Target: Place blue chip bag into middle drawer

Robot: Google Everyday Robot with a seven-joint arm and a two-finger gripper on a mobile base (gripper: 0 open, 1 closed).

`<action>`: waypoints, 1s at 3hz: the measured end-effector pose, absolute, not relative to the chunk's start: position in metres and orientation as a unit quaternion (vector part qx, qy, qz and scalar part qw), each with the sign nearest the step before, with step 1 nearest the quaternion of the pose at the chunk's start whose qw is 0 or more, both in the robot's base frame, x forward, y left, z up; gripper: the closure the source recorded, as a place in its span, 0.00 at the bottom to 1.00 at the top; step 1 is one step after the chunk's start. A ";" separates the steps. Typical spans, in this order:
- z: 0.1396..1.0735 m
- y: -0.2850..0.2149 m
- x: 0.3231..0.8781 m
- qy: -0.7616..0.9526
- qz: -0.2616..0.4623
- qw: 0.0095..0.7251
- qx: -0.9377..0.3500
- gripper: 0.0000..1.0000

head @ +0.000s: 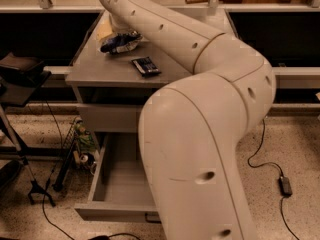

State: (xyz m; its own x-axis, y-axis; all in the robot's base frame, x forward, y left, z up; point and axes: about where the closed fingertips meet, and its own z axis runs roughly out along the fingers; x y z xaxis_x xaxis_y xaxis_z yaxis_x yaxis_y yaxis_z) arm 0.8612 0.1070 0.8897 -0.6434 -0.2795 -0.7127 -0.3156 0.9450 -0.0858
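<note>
The blue chip bag (118, 43), crumpled dark-blue foil with white patches, lies on the grey cabinet top (95, 69) near its back. My gripper (120, 34) is at the end of the arm directly over the bag and touching or nearly touching it; the arm hides most of it. The middle drawer (115, 184) is pulled open below, with a plain grey inside. My arm's large link covers its right half.
A small flat dark-blue packet (145, 66) lies on the cabinet top in front of the bag. My gripper's tan finger is left of the bag. The upper drawer front (107, 116) is shut. A black stand (20, 79) and cables are at the left.
</note>
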 end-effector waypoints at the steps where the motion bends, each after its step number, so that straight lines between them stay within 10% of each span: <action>1: 0.879 0.125 0.869 0.911 0.038 0.373 -0.172 0.00; 3: 0.855 0.148 0.866 0.923 0.071 0.313 -0.214 0.41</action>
State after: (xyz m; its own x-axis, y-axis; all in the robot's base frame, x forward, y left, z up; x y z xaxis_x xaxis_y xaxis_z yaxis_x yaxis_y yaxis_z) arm 0.8662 0.1483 0.8554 -0.7132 -0.3498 -0.6075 -0.4383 0.8988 -0.0031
